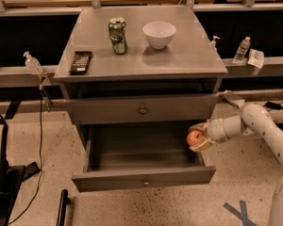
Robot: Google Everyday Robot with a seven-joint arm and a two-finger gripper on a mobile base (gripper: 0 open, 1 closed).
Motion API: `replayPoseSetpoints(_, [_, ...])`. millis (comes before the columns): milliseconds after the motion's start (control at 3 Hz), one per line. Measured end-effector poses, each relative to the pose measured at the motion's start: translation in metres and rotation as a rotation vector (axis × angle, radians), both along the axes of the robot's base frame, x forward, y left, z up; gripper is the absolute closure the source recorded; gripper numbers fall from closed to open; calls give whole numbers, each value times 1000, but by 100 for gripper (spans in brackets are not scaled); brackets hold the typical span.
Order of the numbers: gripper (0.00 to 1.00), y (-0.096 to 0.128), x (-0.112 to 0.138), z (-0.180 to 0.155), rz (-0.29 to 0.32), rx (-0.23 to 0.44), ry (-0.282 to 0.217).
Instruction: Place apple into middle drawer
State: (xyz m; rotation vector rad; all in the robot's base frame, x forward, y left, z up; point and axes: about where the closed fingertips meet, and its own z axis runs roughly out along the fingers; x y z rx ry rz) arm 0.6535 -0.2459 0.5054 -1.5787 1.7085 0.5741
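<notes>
Reaching in from the right of the scene, the robot's pale jointed arm (231, 126) ends in a two-finger gripper (197, 138) whose tan fingers (202, 146) are clamped on a round red-orange apple (194, 137), one finger above the fruit and one below. The apple hangs at the right edge of the wide grey metal middle drawer (179, 175), which is pulled out toward the near side with its small round knob (145, 182) at the centre of the front panel. Whether the fruit is just inside the drawer's right wall or directly over it cannot be told, and it is not resting on the drawer floor. Above the open drawer, the similar grey knobbed drawer front (108, 111) sits closed. On the flat grey cabinet top (188, 55) a green drink can (117, 35) stands upright just left of a white round bowl (159, 34), both toward the far side, and a flat black rectangular device (80, 61) lies near the left edge. A clear plastic bottle (243, 49) stands on the ledge to the right of the cabinet, and a blue tape cross (240, 213) marks the speckled floor (132, 211) at the near right.
</notes>
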Motion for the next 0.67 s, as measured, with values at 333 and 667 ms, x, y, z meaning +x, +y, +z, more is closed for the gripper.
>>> replayPoseSetpoints(333, [100, 2, -1, -7, 20, 15, 1])
replayPoseSetpoints(667, [100, 5, 1, -14, 34, 51, -33])
